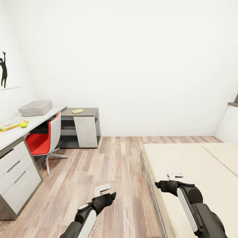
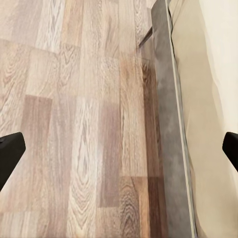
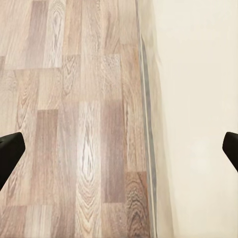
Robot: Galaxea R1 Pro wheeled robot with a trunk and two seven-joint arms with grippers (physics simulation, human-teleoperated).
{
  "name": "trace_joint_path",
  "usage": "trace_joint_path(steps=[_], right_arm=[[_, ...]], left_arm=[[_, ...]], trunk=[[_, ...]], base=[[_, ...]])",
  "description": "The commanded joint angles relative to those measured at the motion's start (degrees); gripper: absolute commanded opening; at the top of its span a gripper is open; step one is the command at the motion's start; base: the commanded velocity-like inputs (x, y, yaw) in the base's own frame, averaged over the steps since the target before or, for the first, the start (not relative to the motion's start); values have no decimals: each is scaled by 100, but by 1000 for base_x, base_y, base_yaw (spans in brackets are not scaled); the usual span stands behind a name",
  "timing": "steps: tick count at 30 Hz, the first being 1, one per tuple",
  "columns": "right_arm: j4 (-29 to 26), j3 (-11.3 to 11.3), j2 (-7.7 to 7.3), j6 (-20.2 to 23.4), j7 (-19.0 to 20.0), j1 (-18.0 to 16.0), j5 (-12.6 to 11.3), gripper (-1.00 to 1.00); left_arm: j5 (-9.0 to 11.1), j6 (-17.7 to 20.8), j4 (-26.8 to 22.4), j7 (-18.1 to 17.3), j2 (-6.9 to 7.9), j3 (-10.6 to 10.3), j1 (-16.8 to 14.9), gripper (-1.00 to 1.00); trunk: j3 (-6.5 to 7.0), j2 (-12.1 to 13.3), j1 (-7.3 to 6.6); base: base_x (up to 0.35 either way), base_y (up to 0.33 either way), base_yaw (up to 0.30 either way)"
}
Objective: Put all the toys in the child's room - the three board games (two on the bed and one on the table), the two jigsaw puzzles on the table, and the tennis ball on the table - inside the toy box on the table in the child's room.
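The light grey toy box (image 1: pixel 35 108) stands on the white table (image 1: pixel 10 137) at the left wall. Nearer on the table lies the yellow-green tennis ball (image 1: pixel 23 125), beside a flat colourful box (image 1: pixel 11 125); whether that is a board game or a jigsaw puzzle I cannot tell. The bed (image 1: pixel 198 165) fills the right side, and its visible beige mattress is bare. My left gripper (image 1: pixel 105 194) hangs open over the wood floor (image 2: pixel 74 124). My right gripper (image 1: pixel 172 178) is open over the bed's near edge (image 3: pixel 148 148). Both hold nothing.
A red and grey swivel chair (image 1: pixel 43 140) sits tucked at the table. A lower dark grey-topped cabinet (image 1: pixel 82 127) stands in the corner with a small flat yellow item (image 1: pixel 78 111) on it. The table's white drawer unit (image 1: pixel 16 172) is close at my left. Wood floor runs between table and bed.
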Motion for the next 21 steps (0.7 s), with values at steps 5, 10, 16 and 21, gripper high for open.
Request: trace_joint_path(steps=[5, 10, 16, 21], right_arm=[[-5, -5, -1, 25, 2, -4, -25, 100], [-5, -4, -1, 25, 2, -4, -24, 100], [-5, -1, 3, 25, 2, -4, -24, 100], [-5, 2, 2, 25, 2, -4, -20, 100]], left_arm=[[61, 21, -7, 59, 2, -10, -3, 100], [61, 18, -9, 59, 2, -8, -3, 100], [61, 17, -10, 64, 2, -7, -3, 100], [61, 17, -11, 60, 2, -9, -3, 100]], trunk=[[-6, -4, 0], [-6, -4, 0], [-6, -4, 0], [-6, -4, 0]], base=[[-57, 0, 0], [-128, 0, 0], [-54, 0, 0], [-20, 0, 0]])
